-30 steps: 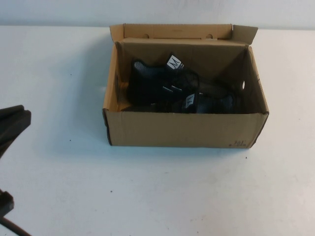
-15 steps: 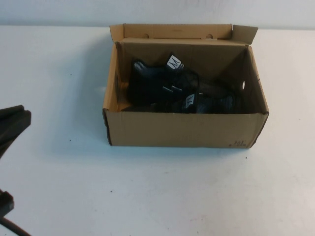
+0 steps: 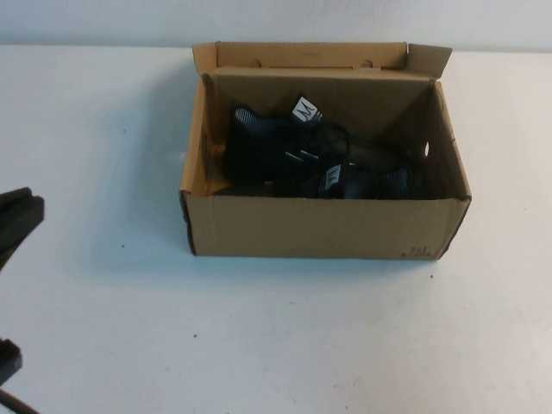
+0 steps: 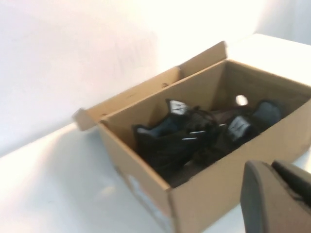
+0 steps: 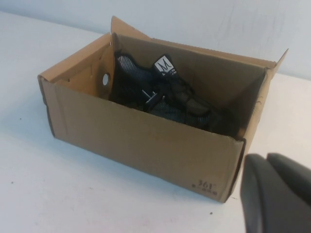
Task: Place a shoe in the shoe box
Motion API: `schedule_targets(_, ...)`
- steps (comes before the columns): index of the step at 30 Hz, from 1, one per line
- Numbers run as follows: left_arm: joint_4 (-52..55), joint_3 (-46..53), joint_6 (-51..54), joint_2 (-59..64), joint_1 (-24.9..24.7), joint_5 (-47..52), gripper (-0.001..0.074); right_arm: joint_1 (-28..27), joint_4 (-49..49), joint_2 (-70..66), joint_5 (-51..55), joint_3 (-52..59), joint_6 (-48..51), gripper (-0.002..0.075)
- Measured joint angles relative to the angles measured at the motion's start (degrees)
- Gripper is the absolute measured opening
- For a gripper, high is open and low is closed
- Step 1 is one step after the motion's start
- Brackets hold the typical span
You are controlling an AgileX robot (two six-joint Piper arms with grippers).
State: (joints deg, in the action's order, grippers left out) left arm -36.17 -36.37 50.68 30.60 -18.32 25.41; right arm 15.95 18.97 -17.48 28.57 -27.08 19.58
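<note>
The brown cardboard shoe box (image 3: 319, 226) stands open at the middle back of the white table. Two black mesh sneakers lie inside it: one shoe (image 3: 267, 147) on the left with its white tongue label up, the other (image 3: 375, 179) on the right. The left wrist view shows the box (image 4: 214, 189) and both shoes (image 4: 170, 141); the right wrist view shows the box (image 5: 146, 141) and the shoes (image 5: 155, 87) too. My left gripper (image 3: 17, 211) is shut and empty at the table's left edge, well clear of the box. My right gripper (image 5: 279, 194) is shut and empty beside the box's front right corner, out of the high view.
The box's long flap stands up along the back. A small round hole (image 3: 427, 150) is in its right end wall. The white table (image 3: 285, 336) stretches in front of the box; a pale wall runs behind it.
My left gripper has drawn back a little toward the left edge of the high view. The box and both shoes have not moved.
</note>
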Motion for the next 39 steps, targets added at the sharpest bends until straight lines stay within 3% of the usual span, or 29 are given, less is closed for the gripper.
schedule_targets(5,6.6,7.0,-6.4,-7.0,0.0,-9.0,-0.0004,0.0,0.0,0.0,0.1,0.0,0.0,-0.0016)
schedule_targets(10,26.2,17.2,-32.1,-17.1,0.4,-13.7,-0.0004,0.0,0.0,0.0,0.2,0.0,0.0,-0.0016)
schedule_targets(14,32.7,25.4,-43.9,-23.4,2.7,-14.0,-0.0004,0.0,0.0,0.0,0.6,0.0,0.0,-0.0016)
schedule_targets(22,34.3,37.4,-49.9,-31.0,4.7,-12.9,-0.0004,0.0,0.0,0.0,0.9,0.0,0.0,-0.0016)
schedule_targets(28,34.6,37.8,-50.7,-31.1,4.7,-3.9,-0.0004,0.0,0.1,0.0,1.1,0.0,0.0,-0.0016)
schedule_targets(39,34.6,37.8,-50.7,-31.2,4.7,-3.1,-0.0004,0.0,0.1,0.0,1.2,0.0,0.0,-0.0016)
